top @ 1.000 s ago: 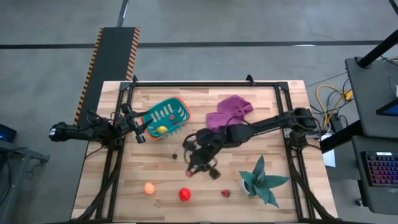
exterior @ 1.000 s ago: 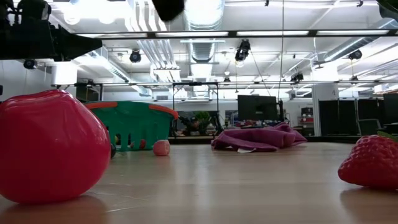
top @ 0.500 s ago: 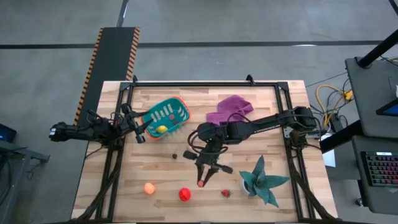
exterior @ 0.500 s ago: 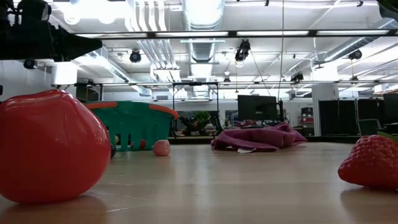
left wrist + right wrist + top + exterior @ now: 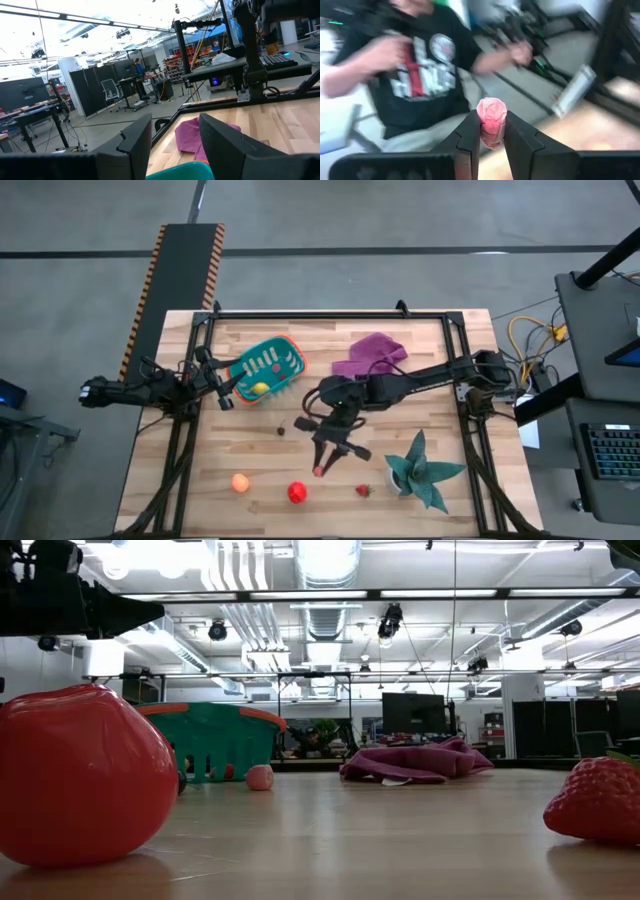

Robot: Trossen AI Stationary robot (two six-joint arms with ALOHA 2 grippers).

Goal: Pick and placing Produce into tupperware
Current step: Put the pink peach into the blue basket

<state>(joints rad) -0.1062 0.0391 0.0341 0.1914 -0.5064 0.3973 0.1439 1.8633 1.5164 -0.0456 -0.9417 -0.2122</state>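
Observation:
My right gripper (image 5: 319, 469) hangs over the table's near middle, shut on a small pink bumpy fruit (image 5: 491, 112). The teal basket with an orange rim (image 5: 268, 364) stands far left, with a yellow fruit (image 5: 260, 388) and a red bit in it. My left gripper (image 5: 227, 394) waits open at the basket's left end. An orange ball (image 5: 240, 481), a red ball (image 5: 297, 492) and a strawberry (image 5: 363, 490) lie near the near edge. A dark bit (image 5: 282, 430) lies mid-table. In the low view a small pink ball (image 5: 260, 777) rests before the basket (image 5: 215, 740). My right gripper pinches the pink fruit between its two fingertips (image 5: 472, 127), which sit on its lower sides. Its bumpy top (image 5: 491, 107) sticks out past them. The fingers point toward the table's near edge. The fruit appears lifted clear of the table.
A purple cloth (image 5: 370, 355) lies crumpled at the far middle. A teal spiky plant (image 5: 420, 470) stands near right, close to my right gripper. Black frame rails run along the table's sides. A person in a black shirt (image 5: 420, 75) shows beyond the table.
My right gripper has swung toward the near edge and a little to the right, turning as it went, with the pink fruit kept between its fingers. Over the last half second it has stayed almost still. Nothing on the table has moved.

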